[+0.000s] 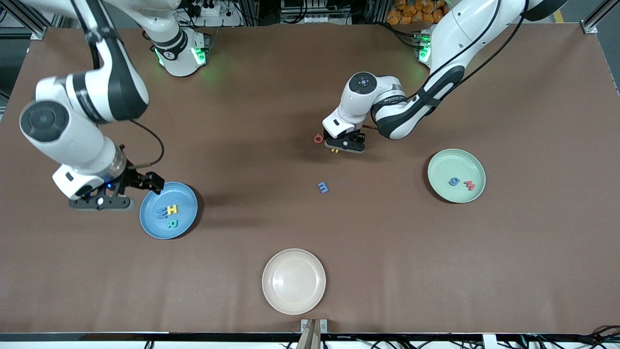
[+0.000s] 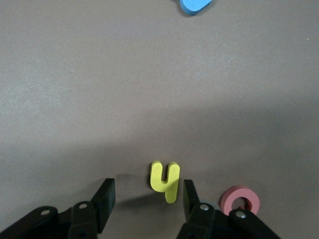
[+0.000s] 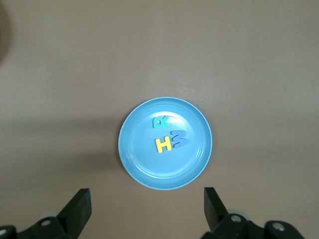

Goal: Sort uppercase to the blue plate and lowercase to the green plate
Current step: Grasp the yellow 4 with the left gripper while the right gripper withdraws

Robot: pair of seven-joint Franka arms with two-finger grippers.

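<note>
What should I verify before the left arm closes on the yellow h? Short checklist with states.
1. Left end effector open, straddling yellow h: ok.
2. h between the fingers, flat on the table: ok.
3. Red G clear of the grasp: not ok, it lies right beside one finger.
4. Green plate has room; it holds blue g and red w: ok.
5. Right end effector open, over the table beside the blue plate, clear of the left arm's path: ok.
6. Blue m unsorted on the table: not ok.
</note>
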